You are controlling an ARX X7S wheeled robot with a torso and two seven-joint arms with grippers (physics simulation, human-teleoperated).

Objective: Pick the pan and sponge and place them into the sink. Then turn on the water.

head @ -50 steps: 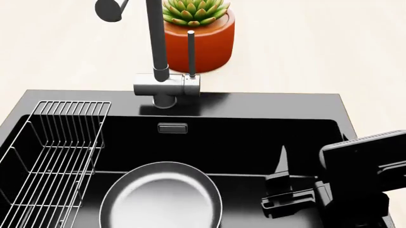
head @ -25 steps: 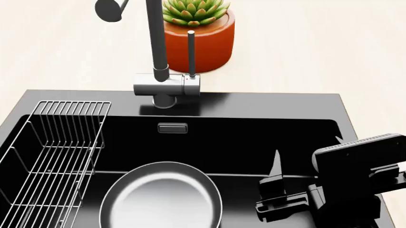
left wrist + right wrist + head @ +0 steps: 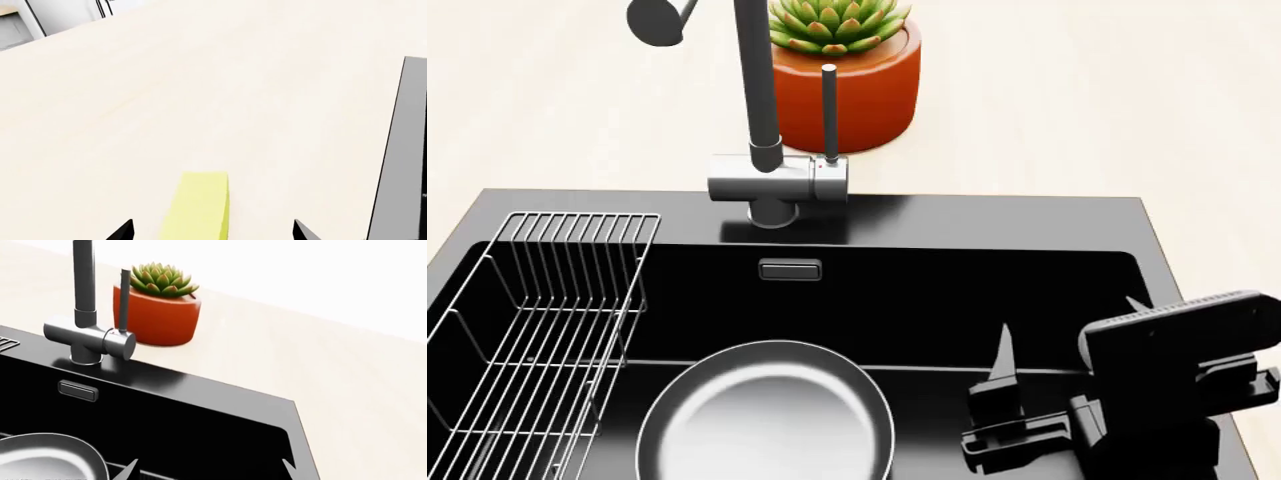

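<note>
The pan lies in the black sink, pale inside facing up; its edge shows in the right wrist view. My right gripper is open and empty over the sink's right half, to the right of the pan; in the right wrist view both tips frame the dark basin. The yellow sponge lies on the pale counter between the tips of my open left gripper, apart from both. The left gripper is out of the head view. No water stream shows from the faucet.
A wire rack sits in the sink's left part. The faucet's upright lever rod stands beside its silver base. An orange pot with a succulent stands behind. The sink's black rim runs beside the sponge.
My right gripper has shifted a little to the left and lower in the head view, over the sink. The pan has not moved.
</note>
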